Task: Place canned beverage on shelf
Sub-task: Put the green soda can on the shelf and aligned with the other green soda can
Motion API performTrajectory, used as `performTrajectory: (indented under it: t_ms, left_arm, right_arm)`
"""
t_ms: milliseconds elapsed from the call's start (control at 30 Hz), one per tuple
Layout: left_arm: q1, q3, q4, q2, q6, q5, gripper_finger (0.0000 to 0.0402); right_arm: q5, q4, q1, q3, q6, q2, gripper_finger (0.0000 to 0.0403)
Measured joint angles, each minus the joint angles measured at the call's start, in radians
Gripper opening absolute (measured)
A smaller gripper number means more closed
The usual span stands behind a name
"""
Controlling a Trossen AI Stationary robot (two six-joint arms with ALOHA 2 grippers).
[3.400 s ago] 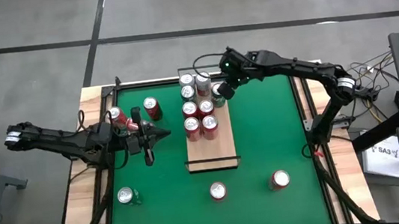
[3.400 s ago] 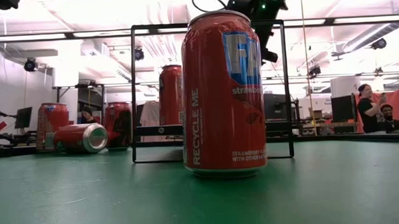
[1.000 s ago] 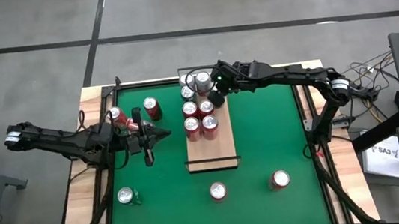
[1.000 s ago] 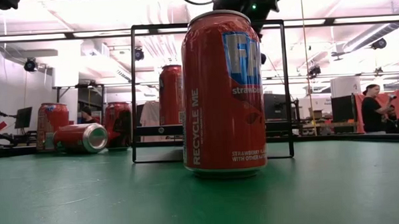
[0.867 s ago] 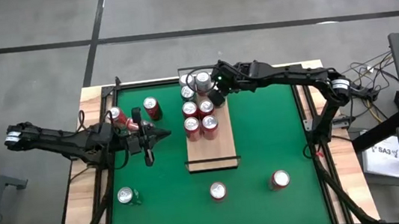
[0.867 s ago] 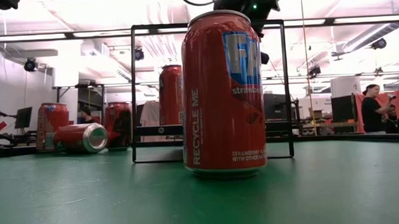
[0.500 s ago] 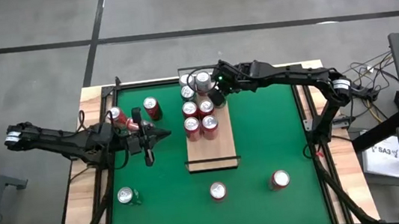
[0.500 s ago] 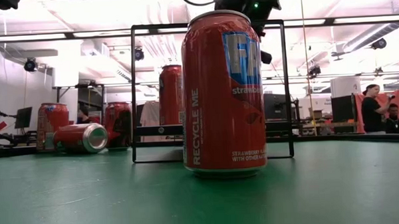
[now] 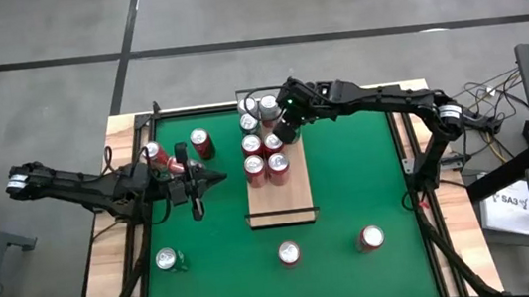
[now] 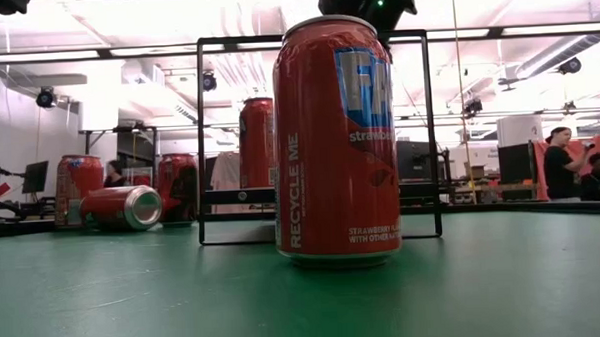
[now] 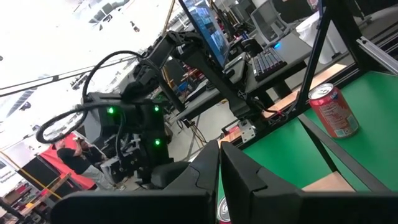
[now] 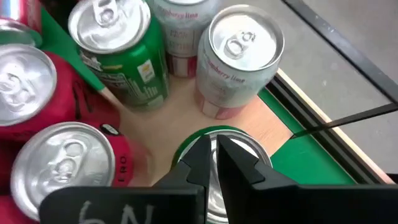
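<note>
Right gripper (image 12: 214, 149): fingers pressed together, pinching nothing that I can make out. The tips sit right over the lid of a green can (image 12: 252, 152).
Green can: upright on the shelf (image 9: 281, 202), at the far end and close to its right edge, straight below those shut tips.
Key relation: with the can directly beneath it and not beside it, I judge that this gripper can only press or nudge the can from here. It would have to spread its fingers before it could grasp.
Shelf axis: the board runs lengthwise from the far side of the table toward the near side. The cans crowd the far half and the near half is bare.
Cans on the shelf: at least eight, counting the green one. The arm hides part of the cluster, so the exact count is uncertain.
Cans on the green mat (image 9: 348, 179): six.
- One lying can (image 9: 153, 153) is at the far left.
- Two standing cans are near it.
- A left can (image 9: 167, 260), a middle can (image 9: 289, 254) and a right can (image 9: 370, 238) stand along the near side.
Left gripper (image 11: 219, 155): fingers pressed together, empty. It hangs over the mat left of the shelf.
Nearer arm: the left one is closer to the lying and standing cans. The near-side right can lies on the right arm's side, well apart from its gripper.
</note>
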Motion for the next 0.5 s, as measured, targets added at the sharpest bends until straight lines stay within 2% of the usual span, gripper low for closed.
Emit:
performTrajectory:
  t_ms: [233, 500]
  left_arm:
    - [0.000, 0.000, -0.001, 0.000, 0.000, 0.000, 0.0000]
    - [0.001, 0.000, -0.002, 0.000, 0.000, 0.000, 0.0000]
  right_arm:
    - [0.017, 0.006, -0.001, -0.001, 0.013, 0.018, 0.0017]
    - [0.116, 0.000, -0.002, -0.001, 0.105, 0.021, 0.0017]
